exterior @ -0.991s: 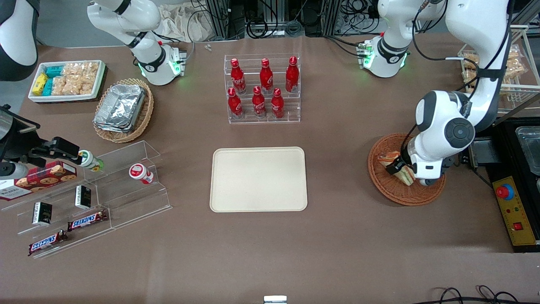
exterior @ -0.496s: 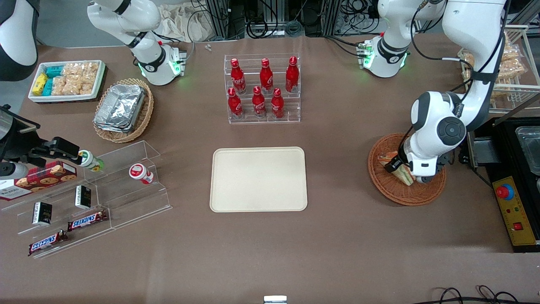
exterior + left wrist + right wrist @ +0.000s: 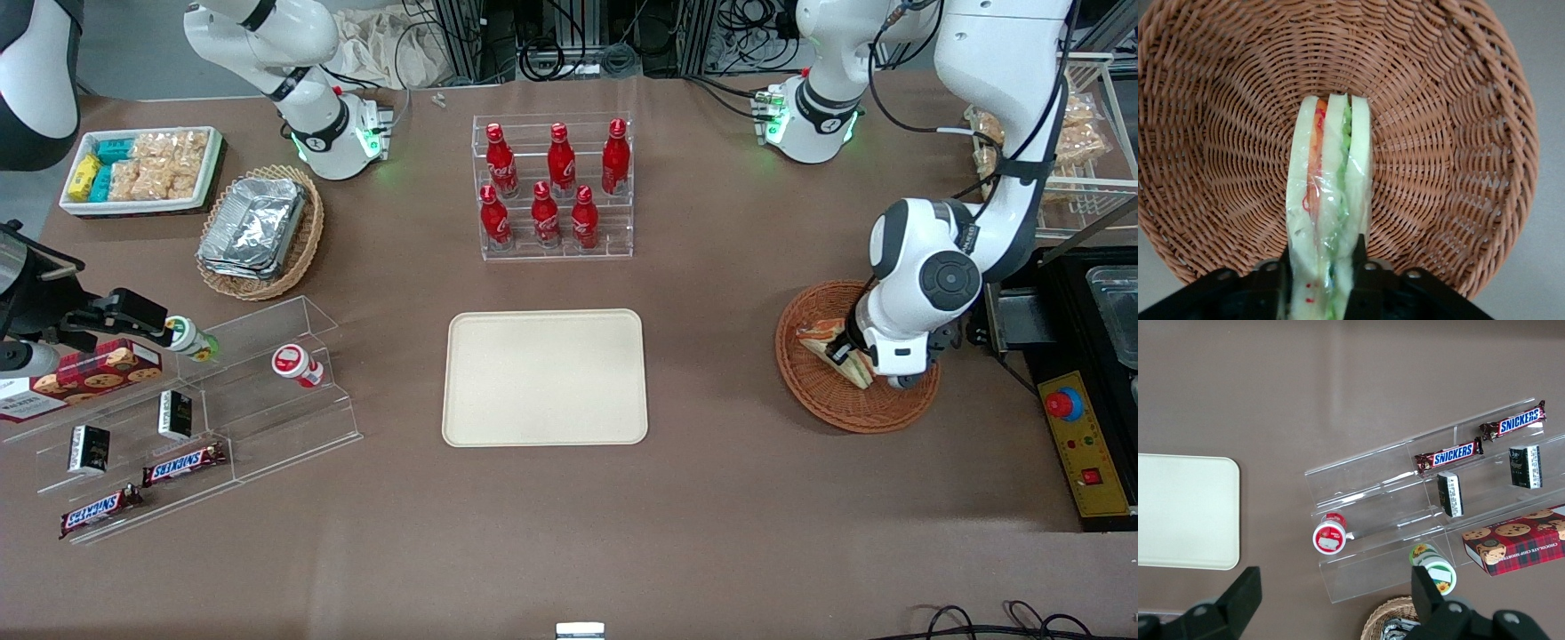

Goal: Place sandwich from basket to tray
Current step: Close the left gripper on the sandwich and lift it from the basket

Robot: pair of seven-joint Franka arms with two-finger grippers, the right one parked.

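— Where's the sandwich (image 3: 1330,200)?
— In the basket (image 3: 818,402), standing on edge, wrapped in clear film, with the gripper (image 3: 1319,273) clamped on it, one finger on each bread face.
— And the tray (image 3: 545,377)?
— Flat at mid-table, well apart from the basket, toward the parked arm's end from it.
— Anything in the way?
— Only bare brown table (image 3: 711,356) between basket and tray. Farther from the front camera than the tray, a clear rack of red bottles (image 3: 554,187).
— Elsewhere?
— Toward the parked arm's end: a tan basket of foil containers (image 3: 258,229), a white tray of snacks (image 3: 142,169), a stepped acrylic stand (image 3: 1425,507) with Snickers bars (image 3: 1448,455) and a cookie box (image 3: 1515,547). Beside the basket, at the table's edge, a yellow control box with a red button (image 3: 1080,440).
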